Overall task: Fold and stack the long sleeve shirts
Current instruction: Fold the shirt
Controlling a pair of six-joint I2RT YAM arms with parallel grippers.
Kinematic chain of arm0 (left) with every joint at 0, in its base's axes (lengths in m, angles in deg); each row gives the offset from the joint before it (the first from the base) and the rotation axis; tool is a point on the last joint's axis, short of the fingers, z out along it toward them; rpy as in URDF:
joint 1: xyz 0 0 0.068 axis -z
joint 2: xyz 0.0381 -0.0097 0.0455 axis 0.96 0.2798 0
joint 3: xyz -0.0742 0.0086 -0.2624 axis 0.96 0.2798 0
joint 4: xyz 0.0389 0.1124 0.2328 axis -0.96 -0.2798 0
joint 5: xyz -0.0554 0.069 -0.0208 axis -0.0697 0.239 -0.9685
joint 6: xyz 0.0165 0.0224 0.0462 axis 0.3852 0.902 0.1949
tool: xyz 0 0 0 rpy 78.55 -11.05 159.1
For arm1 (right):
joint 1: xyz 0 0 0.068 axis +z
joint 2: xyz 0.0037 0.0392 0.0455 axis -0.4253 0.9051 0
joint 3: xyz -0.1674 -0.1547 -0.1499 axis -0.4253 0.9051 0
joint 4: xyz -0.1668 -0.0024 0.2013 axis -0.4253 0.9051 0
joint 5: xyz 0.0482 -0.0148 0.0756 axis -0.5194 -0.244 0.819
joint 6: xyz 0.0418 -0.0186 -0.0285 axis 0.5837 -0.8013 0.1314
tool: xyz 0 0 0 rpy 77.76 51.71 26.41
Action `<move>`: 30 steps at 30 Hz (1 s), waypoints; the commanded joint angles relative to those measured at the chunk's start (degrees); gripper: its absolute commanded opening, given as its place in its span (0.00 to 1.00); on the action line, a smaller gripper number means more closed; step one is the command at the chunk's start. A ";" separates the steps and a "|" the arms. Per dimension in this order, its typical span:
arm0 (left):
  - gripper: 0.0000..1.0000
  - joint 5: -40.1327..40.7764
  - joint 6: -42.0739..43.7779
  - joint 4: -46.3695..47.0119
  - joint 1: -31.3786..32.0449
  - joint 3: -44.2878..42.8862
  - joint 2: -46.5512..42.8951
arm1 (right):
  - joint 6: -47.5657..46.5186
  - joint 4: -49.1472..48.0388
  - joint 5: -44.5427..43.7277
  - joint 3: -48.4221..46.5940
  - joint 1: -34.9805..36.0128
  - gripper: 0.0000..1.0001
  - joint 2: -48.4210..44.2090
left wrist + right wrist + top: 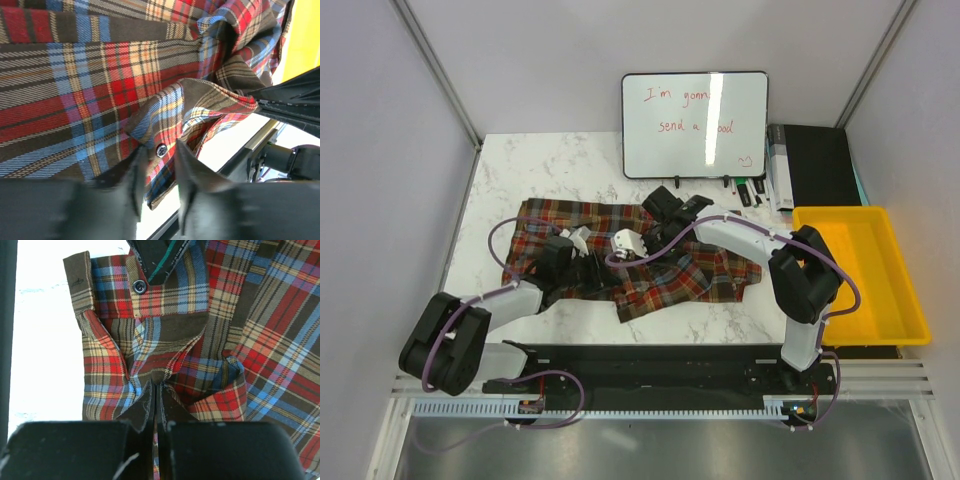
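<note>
One long sleeve shirt (pixel 670 275), red, navy and tan plaid, lies rumpled across the marble table (pixel 520 165). My left gripper (pixel 582 268) is over its near left part. In the left wrist view its jaws (pixel 160 155) are nearly shut and closing on a buttoned sleeve cuff (pixel 165 115). My right gripper (pixel 652 270) reaches in from the right. In the right wrist view it (pixel 156 386) is shut on a pinched fold of the shirt (pixel 260 315), just behind the same cuff (pixel 115 290). No other shirt is in view.
A yellow bin (pixel 860 270) stands at the table's right edge. A whiteboard (pixel 695 125) leans at the back, with markers (pixel 750 190) and a black box (pixel 815 165) beside it. The shirt's near edge lies close to the table's front edge (pixel 225 145).
</note>
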 commanded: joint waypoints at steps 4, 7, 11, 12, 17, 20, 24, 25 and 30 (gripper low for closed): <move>0.02 -3.93 1.99 -6.91 0.20 -4.37 -4.55 | 1.29 0.49 1.90 -3.82 -1.19 0.02 -1.84; 0.02 -5.24 6.99 -15.88 0.29 -6.41 -8.94 | 4.36 0.75 1.81 -5.31 -3.03 0.16 -2.19; 0.02 -5.16 9.39 -22.86 0.64 -4.48 -14.04 | 7.44 3.82 3.57 -9.09 -7.76 0.49 -2.28; 0.02 -4.46 9.04 -23.30 2.64 -5.00 -15.18 | 8.84 4.09 4.36 -9.62 -8.65 0.50 -2.11; 0.02 -5.86 10.61 -30.21 10.38 -8.95 -17.82 | 17.11 6.11 6.12 -14.54 -13.13 0.48 1.83; 0.02 -7.96 12.55 -35.58 13.55 -11.50 -20.46 | 18.43 7.78 4.19 -16.83 -13.23 0.33 4.21; 0.02 -7.71 10.90 -37.80 15.49 -12.13 -23.36 | 20.80 7.09 -0.46 -17.01 -10.69 0.19 6.15; 0.02 -7.79 10.54 -37.72 15.49 -11.86 -23.72 | 21.42 6.74 -1.08 -15.96 -10.07 0.18 6.24; 0.02 -8.94 9.75 -37.72 15.58 -10.98 -24.95 | 27.13 -2.49 -8.80 -9.37 -5.41 0.32 5.10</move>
